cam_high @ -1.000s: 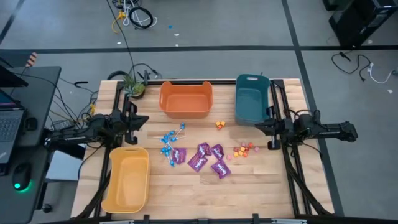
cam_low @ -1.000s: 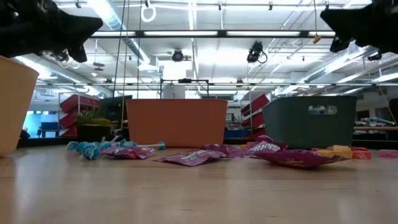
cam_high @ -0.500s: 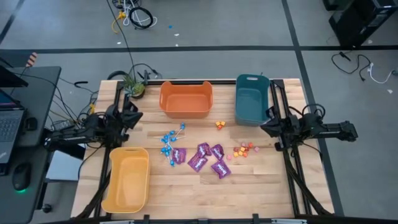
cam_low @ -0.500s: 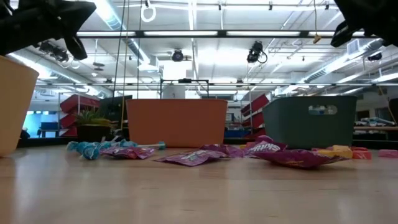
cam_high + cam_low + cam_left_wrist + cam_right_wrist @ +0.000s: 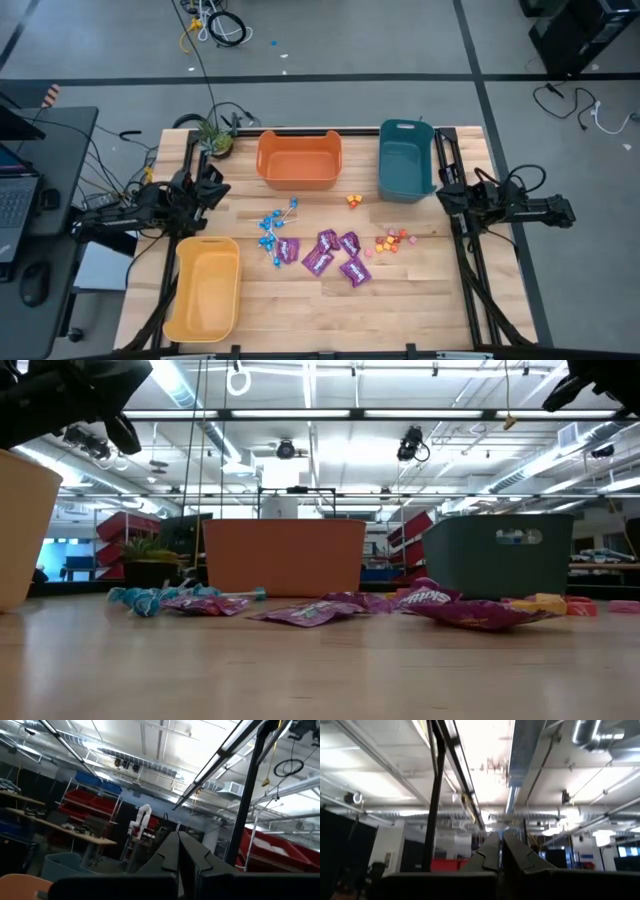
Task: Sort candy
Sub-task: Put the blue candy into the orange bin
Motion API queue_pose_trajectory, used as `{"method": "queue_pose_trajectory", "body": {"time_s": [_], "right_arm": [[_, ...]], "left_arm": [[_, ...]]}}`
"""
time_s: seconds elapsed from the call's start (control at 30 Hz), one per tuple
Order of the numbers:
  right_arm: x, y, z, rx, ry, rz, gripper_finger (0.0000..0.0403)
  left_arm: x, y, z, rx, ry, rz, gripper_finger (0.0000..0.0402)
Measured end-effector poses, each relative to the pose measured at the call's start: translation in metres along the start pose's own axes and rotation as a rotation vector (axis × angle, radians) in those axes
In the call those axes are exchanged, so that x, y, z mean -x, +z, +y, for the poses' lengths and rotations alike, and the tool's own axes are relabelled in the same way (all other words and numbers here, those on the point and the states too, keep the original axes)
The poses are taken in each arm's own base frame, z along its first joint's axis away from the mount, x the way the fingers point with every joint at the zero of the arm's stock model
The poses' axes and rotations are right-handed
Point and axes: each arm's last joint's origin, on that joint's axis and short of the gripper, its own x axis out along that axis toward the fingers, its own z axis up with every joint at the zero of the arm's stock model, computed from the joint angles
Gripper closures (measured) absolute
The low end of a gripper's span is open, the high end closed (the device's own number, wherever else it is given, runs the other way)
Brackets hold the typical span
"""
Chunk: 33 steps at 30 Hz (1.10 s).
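The candy lies loose on the wooden table: blue lollipops [image 5: 271, 228] [image 5: 140, 598], purple packets [image 5: 332, 254] [image 5: 440, 605], and small orange, red and pink pieces [image 5: 391, 240], with a few more [image 5: 353, 200] near the teal bin. My left gripper [image 5: 216, 187] [image 5: 178, 837] is shut, empty and raised at the table's left edge, pointing upward at the ceiling. My right gripper [image 5: 441, 196] [image 5: 501, 837] is shut and empty at the right edge, also tipped upward. Both stand well away from the candy.
An orange bin [image 5: 299, 160] and a teal bin [image 5: 405, 160] stand at the far edge, and a yellow bin [image 5: 204, 290] at the near left. A small plant [image 5: 214, 138] sits at the far left corner. Bare wood lies in front of the candy.
Both grippers have tipped upward while staying at their edges. My left gripper has also rolled about its own axis and drawn in a little toward the left edge. My right gripper has risen slightly and drawn back toward the right edge. The candy has not moved.
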Motion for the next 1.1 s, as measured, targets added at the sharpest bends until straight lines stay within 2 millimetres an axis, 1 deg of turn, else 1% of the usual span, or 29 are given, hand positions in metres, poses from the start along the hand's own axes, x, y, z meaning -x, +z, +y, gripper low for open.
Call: {"method": "queue_pose_trajectory", "body": {"time_s": [0.17,0.27,0.4,0.53,0.63,0.73,0.87,0.97,1.1], "right_arm": [[0.000,0.000,0.000,0.056,-0.003,0.001,0.0398],[0.000,0.003,0.000,0.064,-0.006,-0.028,0.0400],[-0.001,0.007,-0.003,0.091,-0.109,-0.041,0.0399],[-0.004,0.005,-0.007,0.179,-0.216,0.017,0.0402],[-0.005,0.005,-0.009,0.248,-0.291,0.028,0.0402],[-0.006,0.005,-0.009,0.275,-0.313,0.023,0.0402],[-0.008,0.005,-0.010,0.273,-0.314,0.020,0.0403],[-0.010,0.003,-0.010,0.265,-0.311,0.045,0.0403],[-0.023,0.011,-0.011,0.263,-0.306,0.056,0.0403]], "left_arm": [[0.000,-0.002,-0.001,0.018,-0.009,0.025,0.0400],[-0.001,-0.004,-0.001,0.005,-0.015,0.037,0.0400],[-0.004,-0.010,0.001,-0.016,0.037,0.077,0.0400],[-0.010,-0.014,0.006,-0.078,0.125,0.083,0.0401],[-0.016,-0.009,0.004,-0.149,0.125,0.015,0.0401],[-0.026,-0.001,0.001,-0.206,0.117,-0.010,0.0401],[-0.040,0.008,-0.003,-0.273,0.120,0.002,0.0401],[-0.049,0.010,-0.004,-0.303,0.124,0.023,0.0401],[-0.057,0.010,-0.004,-0.306,0.132,0.048,0.0401]]}}
